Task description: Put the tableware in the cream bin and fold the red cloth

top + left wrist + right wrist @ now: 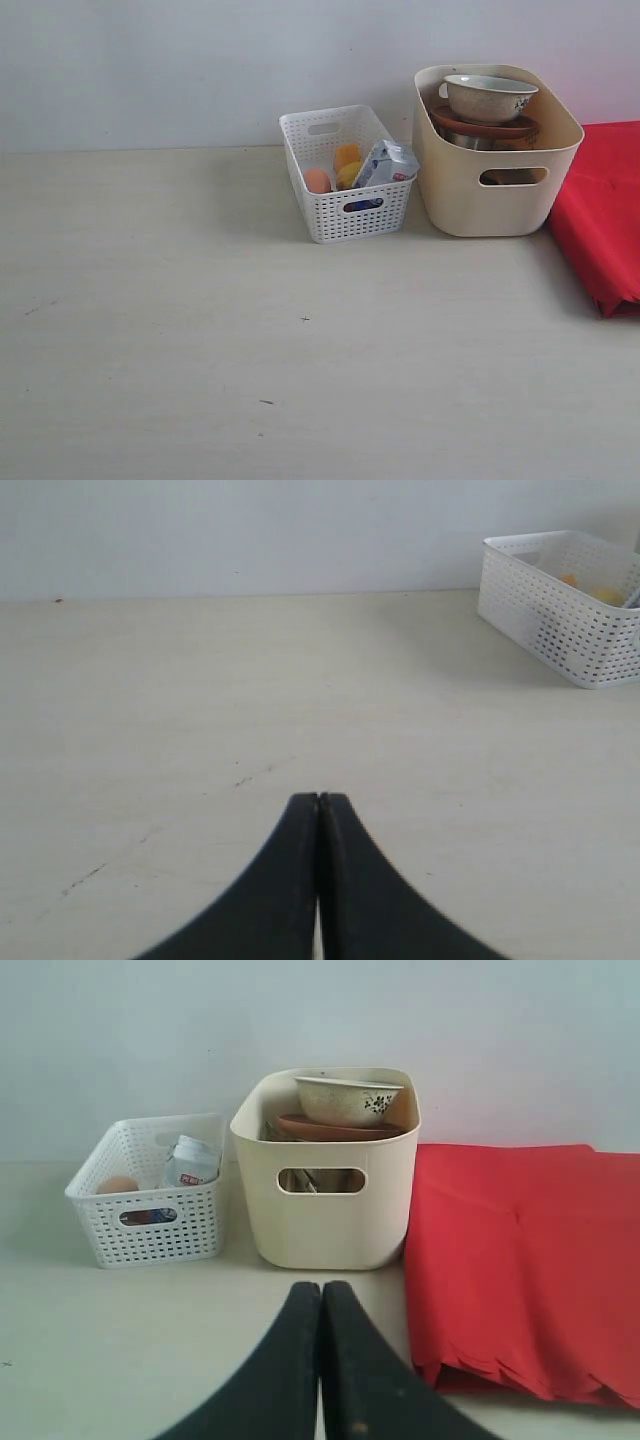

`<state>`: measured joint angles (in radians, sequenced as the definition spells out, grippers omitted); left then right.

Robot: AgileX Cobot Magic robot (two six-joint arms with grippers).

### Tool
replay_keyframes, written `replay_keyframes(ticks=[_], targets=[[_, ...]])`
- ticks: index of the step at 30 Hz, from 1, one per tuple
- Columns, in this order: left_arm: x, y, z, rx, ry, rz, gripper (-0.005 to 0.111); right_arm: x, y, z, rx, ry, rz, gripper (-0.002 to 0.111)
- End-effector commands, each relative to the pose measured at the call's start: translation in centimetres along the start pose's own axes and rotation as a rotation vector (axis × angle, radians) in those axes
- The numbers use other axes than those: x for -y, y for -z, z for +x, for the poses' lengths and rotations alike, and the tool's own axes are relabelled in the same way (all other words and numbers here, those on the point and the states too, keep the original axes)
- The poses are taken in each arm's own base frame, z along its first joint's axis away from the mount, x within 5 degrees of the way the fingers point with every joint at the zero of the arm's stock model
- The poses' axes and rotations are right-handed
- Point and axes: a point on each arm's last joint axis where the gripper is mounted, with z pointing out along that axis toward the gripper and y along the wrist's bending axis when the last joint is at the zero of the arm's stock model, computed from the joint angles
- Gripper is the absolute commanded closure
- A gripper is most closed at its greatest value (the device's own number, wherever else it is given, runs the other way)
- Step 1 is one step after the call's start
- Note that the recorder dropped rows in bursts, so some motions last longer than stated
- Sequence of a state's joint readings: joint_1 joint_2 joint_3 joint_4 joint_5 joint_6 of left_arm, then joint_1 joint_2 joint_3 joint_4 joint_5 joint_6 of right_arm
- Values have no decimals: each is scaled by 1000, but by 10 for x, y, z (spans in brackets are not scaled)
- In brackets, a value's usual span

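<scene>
A pale, matte table (pixel 150 330) with faint grain and a few dark specks fills the left and lower part of the exterior view. Just right of centre at the back stands a small white lattice basket (pixel 345 215), its walls pierced with rows of holes; it holds an orange egg-shaped item (pixel 318 181) and a milk carton (pixel 385 165). Just beside it, in the upper right, stands the cream bin (pixel 470 205), smooth-walled, round-cornered, with an oval handle cut-out. Inside, a pale patterned bowl (pixel 490 97) sits on a terracotta plate (pixel 485 128). At the right edge the red cloth (pixel 605 215) lies folded in layers just beside the bin, scalloped edges showing. The left gripper (pixel 318 800) has its black curved fingers pressed together, gripping nothing, above bare tabletop; the right gripper (pixel 321 1288) is likewise closed and empty-handed, facing bin and cloth.
</scene>
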<state>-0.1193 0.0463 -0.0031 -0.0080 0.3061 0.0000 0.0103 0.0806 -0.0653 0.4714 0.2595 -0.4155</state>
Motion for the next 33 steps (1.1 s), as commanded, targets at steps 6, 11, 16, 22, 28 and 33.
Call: replay_keyframes(ticks=[6, 11, 16, 22, 28, 33], targets=[[0, 0, 1, 4, 20, -1, 107, 4, -4, 16, -1, 4, 30, 108], [0, 0, 1, 4, 20, -1, 107, 4, -4, 16, -1, 4, 30, 108], [0, 0, 1, 4, 20, -1, 107, 3, -4, 16, -2, 6, 14, 108], [0, 0, 1, 4, 20, -1, 107, 3, -4, 17, -10, 6, 10, 108], [0, 0, 1, 4, 20, -1, 107, 3, -4, 17, -9, 4, 10, 108], [0, 0, 1, 4, 20, -1, 107, 3, -4, 16, -4, -11, 9, 108]])
